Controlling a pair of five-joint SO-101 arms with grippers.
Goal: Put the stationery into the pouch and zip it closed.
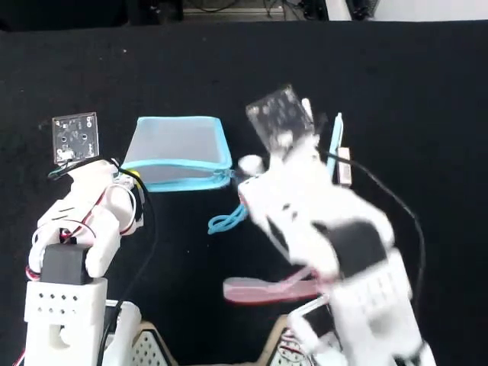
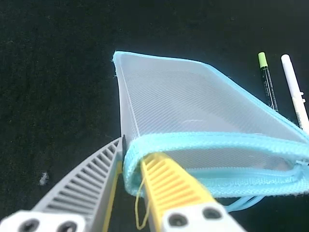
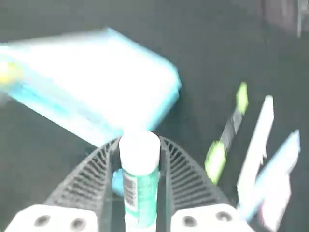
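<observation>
Left gripper (image 2: 135, 153) is closed on the pouch (image 2: 183, 101), its grey and yellow fingers pinching the turquoise zip edge at one end, so that the mesh body stretches away from the jaws across the black table (image 1: 381, 76). Seen from the high view, this gripper (image 1: 130, 180) sits at the pouch's (image 1: 179, 145) near corner on the left arm's side, and the pouch is tilted, with its zip edge lifted and turned toward the arms. The right gripper (image 3: 140, 145) is clamped around a glue stick (image 3: 140, 191), whose white cap stands out past the fingertips and whose teal body sits between them. The cap points toward the pouch (image 3: 96, 82), close to the end opposite the left gripper. A turquoise cord (image 1: 226, 221) trails from that end onto the table. Beyond the pouch, on the right arm's side, lie a green-capped pen (image 2: 266, 82), a white pen (image 2: 294, 92) and a light blue pen (image 1: 335, 141), close together and apart from both grippers.
</observation>
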